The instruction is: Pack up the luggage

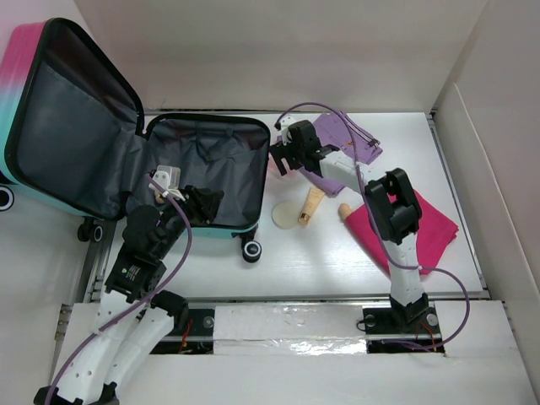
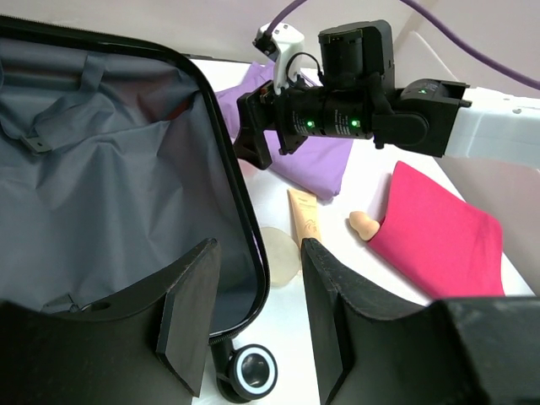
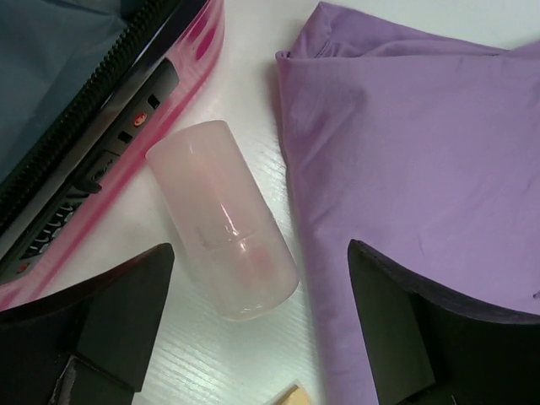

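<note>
The luggage (image 1: 211, 173) lies open at the left, grey lining up, its pink-to-teal lid (image 1: 72, 126) standing raised at its left. My left gripper (image 1: 198, 205) hovers over its near right rim. In the left wrist view the jaws (image 2: 257, 321) stand open, with the black rim (image 2: 245, 211) running below the gap, untouched. My right gripper (image 1: 283, 156) hangs just right of the luggage, wide open (image 3: 261, 329) over a pale pink translucent bottle (image 3: 224, 232). The bottle lies on the table between the luggage's pink side (image 3: 101, 143) and a purple cloth (image 3: 422, 169).
The purple cloth (image 1: 346, 139) sits at the back right and a folded magenta cloth (image 1: 413, 224) nearer. Between them and the luggage lie a beige tube (image 1: 310, 207), a pale round disc (image 1: 287, 213) and a peach-coloured piece (image 1: 344, 211). A luggage wheel (image 2: 253, 371) sits at the luggage's near right corner.
</note>
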### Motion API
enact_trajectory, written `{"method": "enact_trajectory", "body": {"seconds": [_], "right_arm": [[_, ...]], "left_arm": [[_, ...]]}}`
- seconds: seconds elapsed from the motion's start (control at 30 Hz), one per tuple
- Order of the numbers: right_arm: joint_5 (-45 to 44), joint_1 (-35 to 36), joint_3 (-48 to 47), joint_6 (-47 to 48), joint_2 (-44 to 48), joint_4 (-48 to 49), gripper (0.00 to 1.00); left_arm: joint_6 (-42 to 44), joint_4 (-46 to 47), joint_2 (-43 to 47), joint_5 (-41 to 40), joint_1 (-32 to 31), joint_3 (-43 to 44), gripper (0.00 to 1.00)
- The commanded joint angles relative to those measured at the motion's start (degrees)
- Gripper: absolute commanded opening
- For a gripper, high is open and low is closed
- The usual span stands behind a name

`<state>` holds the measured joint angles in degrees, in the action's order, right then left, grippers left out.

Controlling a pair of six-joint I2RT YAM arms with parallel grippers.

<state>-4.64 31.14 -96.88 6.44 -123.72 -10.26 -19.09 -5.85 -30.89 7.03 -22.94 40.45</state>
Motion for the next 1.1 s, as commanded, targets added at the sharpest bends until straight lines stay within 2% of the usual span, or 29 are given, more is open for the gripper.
{"method": "enact_trajectory", "body": {"seconds": [0.0, 0.17, 0.2, 0.23, 0.47, 0.5, 0.53, 0.57, 0.6, 0.7, 0.9, 1.07], "right_arm": [[3.9, -0.6, -3.5, 3.3, -1.7, -1.4, 0.89], [7.9, 0.0, -5.8, 4.5, -4.2, -3.4, 0.83], [7.9, 0.0, -5.3, 4.5, -4.2, -3.3, 0.77], [8.1, 0.5, -4.9, 4.3, -4.4, -3.1, 0.74], [11.4, -0.5, -2.5, 2.7, -5.7, -1.6, 0.73], [11.8, -0.5, -2.1, 2.2, -5.6, -1.1, 0.70], [11.7, -0.5, -1.0, 1.6, -4.6, -0.5, 0.61], [11.4, -0.5, -0.2, 1.6, -4.6, -0.2, 0.61], [11.2, -0.5, 1.1, 0.8, -2.3, 0.5, 0.54], [12.4, -1.6, 9.6, -3.0, 2.9, 8.2, 0.45], [9.0, -1.6, 23.1, -6.3, 18.8, 13.1, 0.45], [2.4, 2.3, 29.1, -8.5, 30.2, 13.3, 0.45]], "left_arm": [[-0.2, 2.4, -0.4, 1.0, -0.3, 1.9, 0.40], [-0.2, 2.4, 0.0, 0.7, -0.3, 1.8, 0.40], [-0.2, 2.4, 0.0, 0.8, -0.3, 1.8, 0.40], [-0.2, 2.4, 0.0, 1.0, -0.3, 1.8, 0.40], [-0.2, 2.4, 0.0, 1.1, -0.3, 1.8, 0.40], [-0.2, 2.4, 0.0, 1.1, -0.3, 1.8, 0.40], [-0.2, 2.4, 0.1, 1.2, -0.3, 1.8, 0.40], [-0.2, 2.4, 0.1, 1.2, -0.3, 1.8, 0.40], [-0.2, 2.5, 0.1, 1.2, -0.3, 1.7, 0.40], [-0.3, 2.5, 0.4, 1.4, -0.3, 1.7, 0.40], [-0.5, 2.6, 0.7, 1.8, -0.3, 1.7, 0.40], [-0.6, 2.8, 1.3, 1.8, -0.3, 1.7, 0.40]]}}
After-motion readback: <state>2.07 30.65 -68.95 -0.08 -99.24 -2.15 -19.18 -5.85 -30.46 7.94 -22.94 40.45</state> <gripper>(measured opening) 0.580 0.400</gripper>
